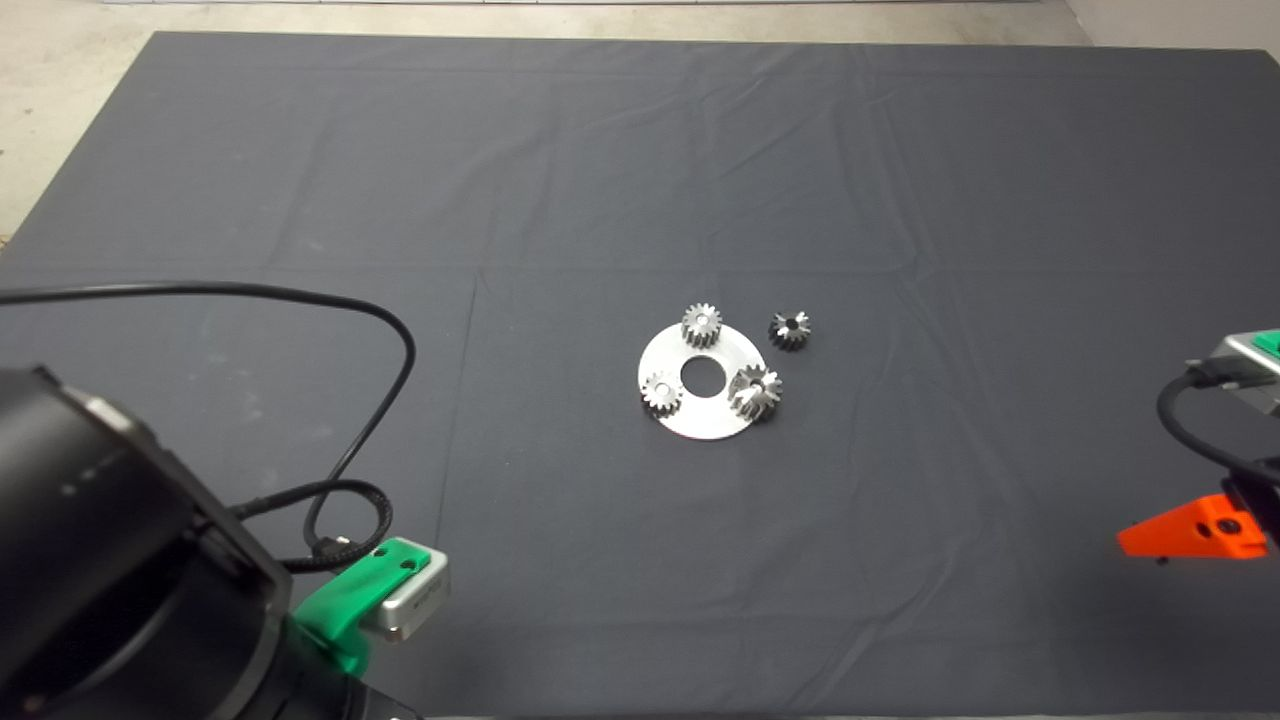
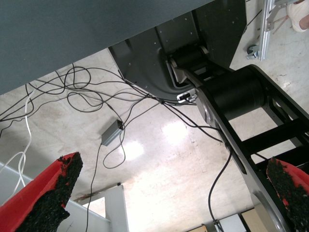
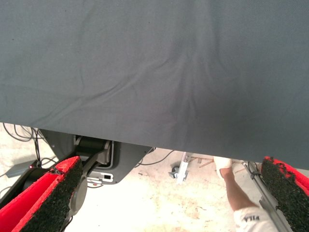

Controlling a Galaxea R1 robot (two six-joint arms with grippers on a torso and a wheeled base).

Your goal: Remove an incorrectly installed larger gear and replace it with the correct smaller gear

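A round silver plate lies on the mat in the head view. The larger gear, shiny with flared teeth, sits on the plate's right side. The smaller gear, dark grey, lies on the mat just beyond the plate's right edge. Two small light-silver gears sit on the plate at the back and the left. My left gripper is open and empty, parked at the mat's lower left. My right gripper is open and empty, at the right edge, far from the gears.
The left arm and its black cable cover the mat's lower left corner. One orange finger of the right gripper shows at the right edge. The right wrist view shows the mat's edge, the floor and a person's leg.
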